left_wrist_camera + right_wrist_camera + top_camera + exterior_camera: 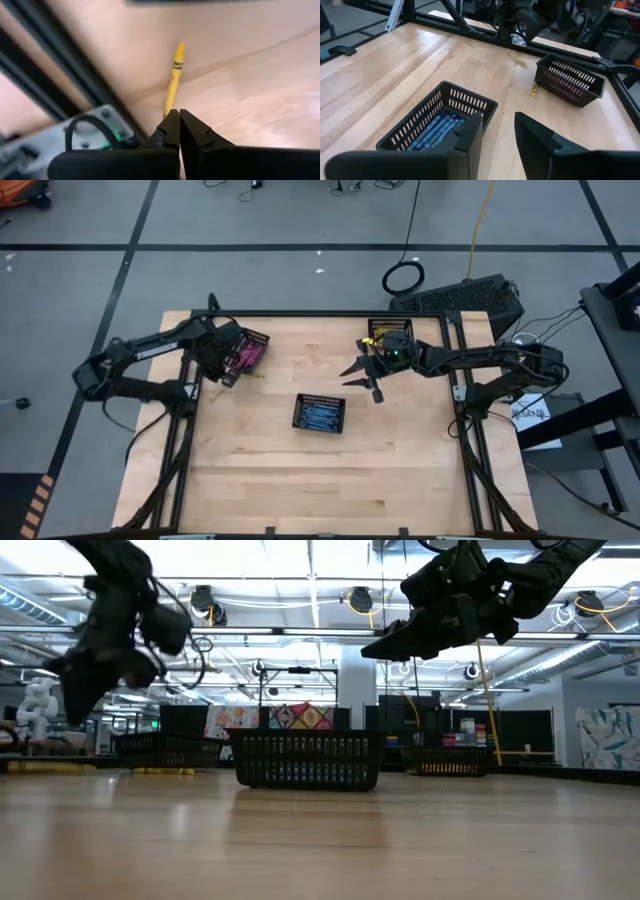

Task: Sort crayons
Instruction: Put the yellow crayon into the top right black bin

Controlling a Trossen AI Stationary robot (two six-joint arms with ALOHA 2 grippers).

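Observation:
A yellow crayon (174, 80) lies on the wood close to the table's black left rail (55, 80). Its near end passes behind my left gripper's (179, 122) shut fingertips. That gripper (228, 377) hangs above the table beside the black mesh tray of pink crayons (247, 352). A yellow crayon (534, 89) also lies on the table next to that tray (570, 80). My right gripper (497, 130) is open and empty, raised over the table (362, 377) just right of the tray of blue crayons (320, 413). My left gripper points down, its two fingers closed together with no gap showing. The left finger (167, 125) hides the yellow crayon's near end (168, 109). I cannot tell whether the gripper touches it.
A third black mesh tray with yellow crayons (385, 332) stands at the far right behind my right arm. The blue tray (437, 130) sits mid-table. Black frame rails (195, 420) border the wooden top. Bare wood spreads along the near half (320, 480).

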